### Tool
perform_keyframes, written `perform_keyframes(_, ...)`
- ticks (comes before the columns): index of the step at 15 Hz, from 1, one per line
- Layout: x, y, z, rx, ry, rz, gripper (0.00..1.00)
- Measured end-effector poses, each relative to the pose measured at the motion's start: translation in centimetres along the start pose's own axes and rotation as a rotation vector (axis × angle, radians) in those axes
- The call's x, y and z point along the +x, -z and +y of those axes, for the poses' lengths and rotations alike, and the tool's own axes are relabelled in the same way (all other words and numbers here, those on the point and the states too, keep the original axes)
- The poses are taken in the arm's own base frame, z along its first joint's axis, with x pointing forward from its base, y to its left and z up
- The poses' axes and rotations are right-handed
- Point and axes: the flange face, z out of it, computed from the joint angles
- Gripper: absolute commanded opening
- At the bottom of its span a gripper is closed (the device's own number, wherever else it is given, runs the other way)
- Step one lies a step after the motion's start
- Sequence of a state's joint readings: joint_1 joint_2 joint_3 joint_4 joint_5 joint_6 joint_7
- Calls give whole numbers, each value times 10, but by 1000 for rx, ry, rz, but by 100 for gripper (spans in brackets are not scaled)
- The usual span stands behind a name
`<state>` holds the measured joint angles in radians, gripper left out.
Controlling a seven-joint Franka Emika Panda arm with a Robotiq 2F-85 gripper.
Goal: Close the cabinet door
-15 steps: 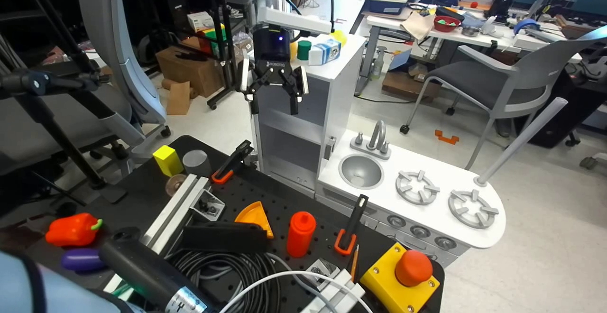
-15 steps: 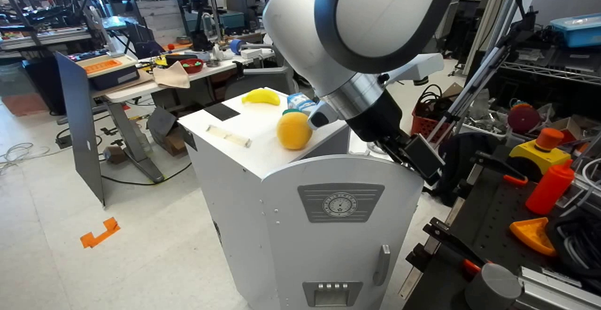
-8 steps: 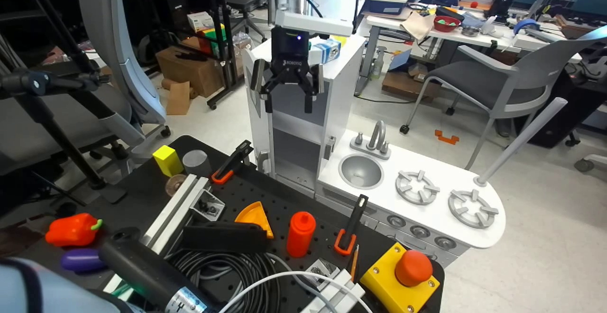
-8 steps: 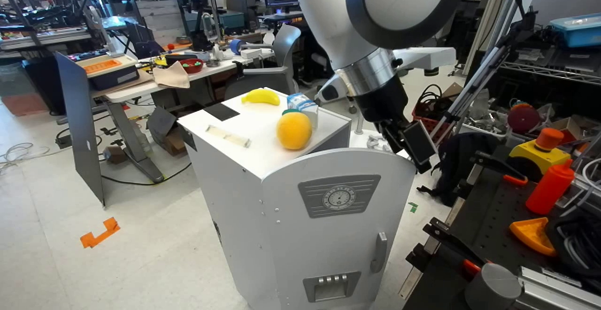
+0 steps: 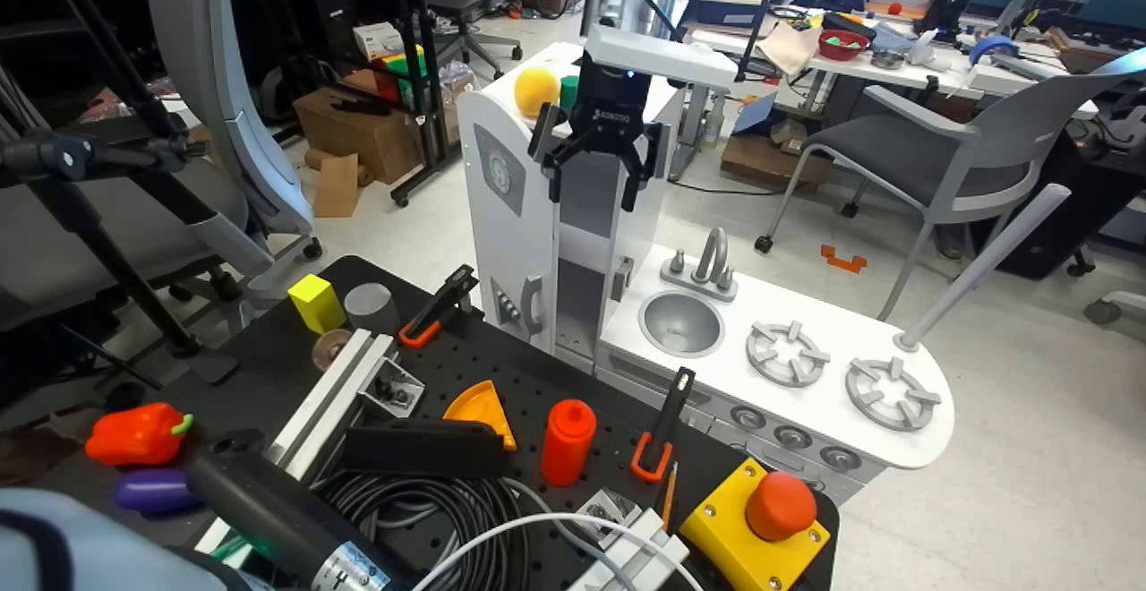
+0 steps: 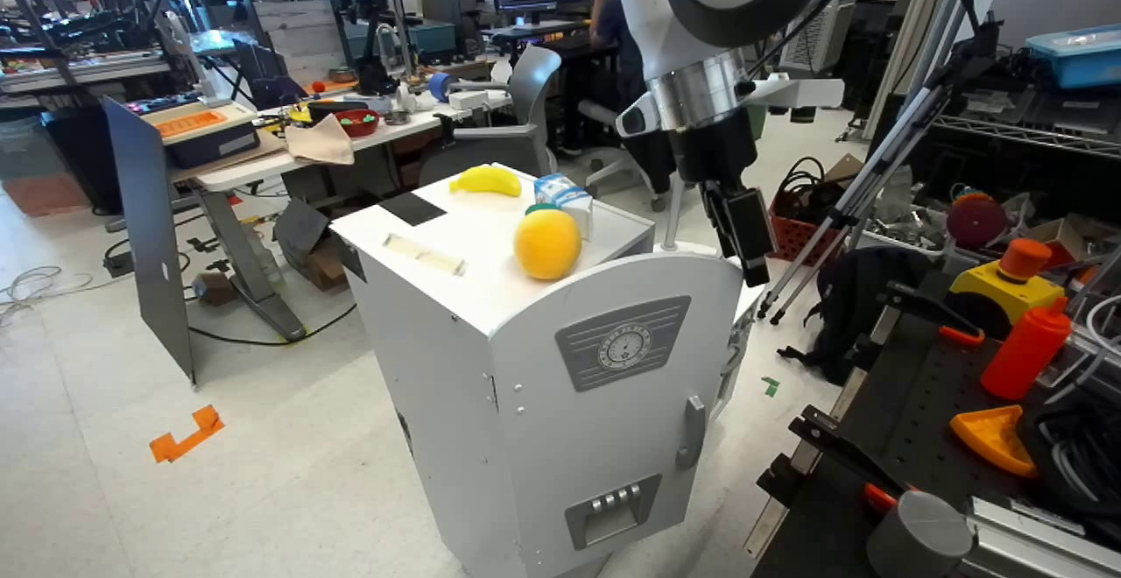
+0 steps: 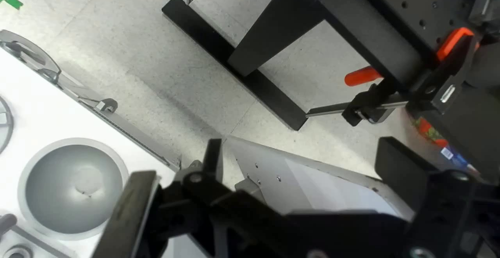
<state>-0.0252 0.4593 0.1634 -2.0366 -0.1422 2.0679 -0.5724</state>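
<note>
The cabinet door [image 5: 503,233] is a light-grey panel with a dial and a handle, hinged to the tall white tower [image 6: 420,368]. It stands partly open, with a shelf opening showing beside it. Its outer face [image 6: 604,438] shows in an exterior view. My gripper [image 5: 592,194] is open at the door's upper free edge; one finger stands by the outer face and one over the opening. In the wrist view my gripper [image 7: 300,152] spans the door [image 7: 281,172], with the right finger close against its outer edge. Whether it touches is hard to tell.
A low white counter [image 5: 736,312] with sink and burners adjoins the tower. An orange ball [image 6: 547,243], a banana [image 6: 486,180] and a carton [image 6: 567,201] stand on the tower top. A black perforated table [image 5: 528,385] with clamps [image 5: 440,304] stands close in front.
The door has swung toward the tower, so its outer face and handle now show and the opening is narrower. My open gripper has moved with it toward the counter side.
</note>
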Motion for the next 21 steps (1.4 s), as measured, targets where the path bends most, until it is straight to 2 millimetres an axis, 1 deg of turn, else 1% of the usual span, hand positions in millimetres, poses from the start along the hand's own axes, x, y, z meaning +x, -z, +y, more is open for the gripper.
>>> perform_keyframes(3, -3, 8, 28, 19, -70, 73, 100)
perform_keyframes(4, -1, 12, 36, 29, -96, 110, 100)
perform_keyframes(6, 18, 24, 41, 48, -150, 212, 100)
perform_keyframes(8, 38, 34, 41, 56, -200, 312, 100)
perform_keyframes(10, 41, 33, 42, 49, -229, 348, 100)
perform_keyframes(12, 39, 31, 38, 26, -242, 375, 100)
perform_keyframes(17, 30, 25, 17, -96, -296, 456, 100)
perform_keyframes(19, 25, 27, 5, -170, -327, 485, 100)
perform_keyframes(21, 13, 37, -9, -238, -380, 525, 100)
